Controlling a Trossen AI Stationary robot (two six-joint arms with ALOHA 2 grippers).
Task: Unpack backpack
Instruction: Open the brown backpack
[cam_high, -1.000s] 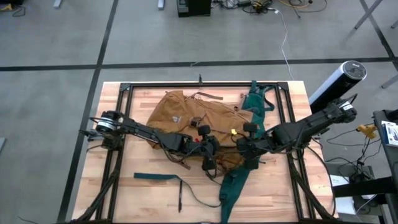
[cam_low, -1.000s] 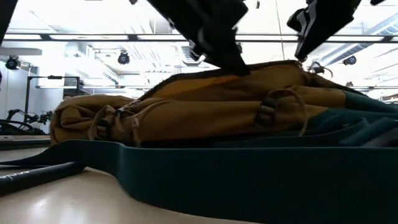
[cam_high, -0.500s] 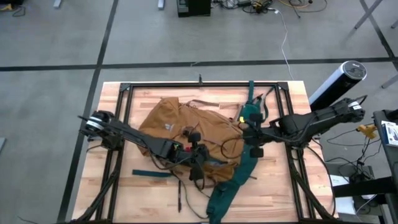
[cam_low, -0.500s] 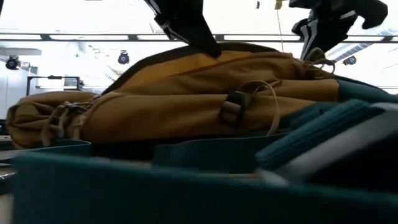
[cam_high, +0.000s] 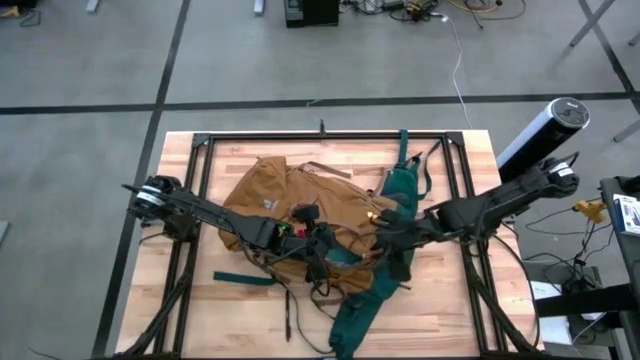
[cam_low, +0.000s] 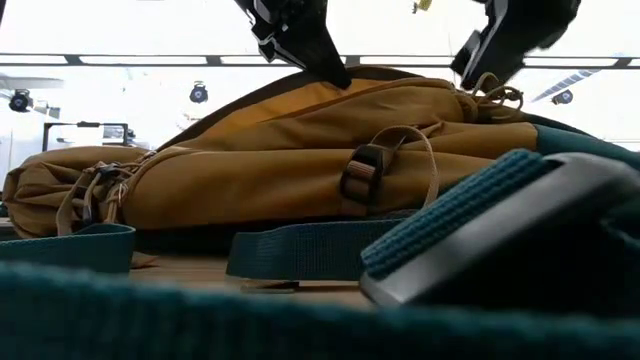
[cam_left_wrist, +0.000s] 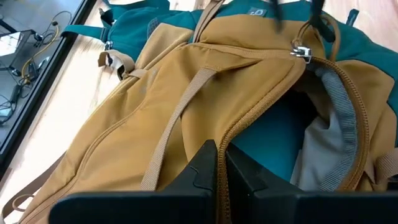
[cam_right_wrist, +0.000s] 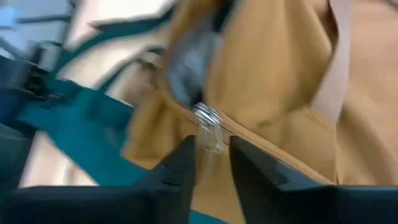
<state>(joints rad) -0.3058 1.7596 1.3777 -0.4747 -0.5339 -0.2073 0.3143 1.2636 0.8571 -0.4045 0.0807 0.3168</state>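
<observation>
Backpack (cam_high: 300, 205) partly unzipped, nothing out yet. Left gripper (cam_left_wrist: 221, 171) pinches opening edge; right gripper (cam_right_wrist: 211, 158), fingers spread, at 3 o'clock.

The wooden table (cam_high: 470, 160) carries a black metal frame (cam_high: 320, 137) along its edges. Off the table at two o'clock stands a white cylinder with a dark top (cam_high: 543, 132). At twelve o'clock, cables (cam_high: 420, 10) lie on the grey floor (cam_high: 90, 60).
</observation>
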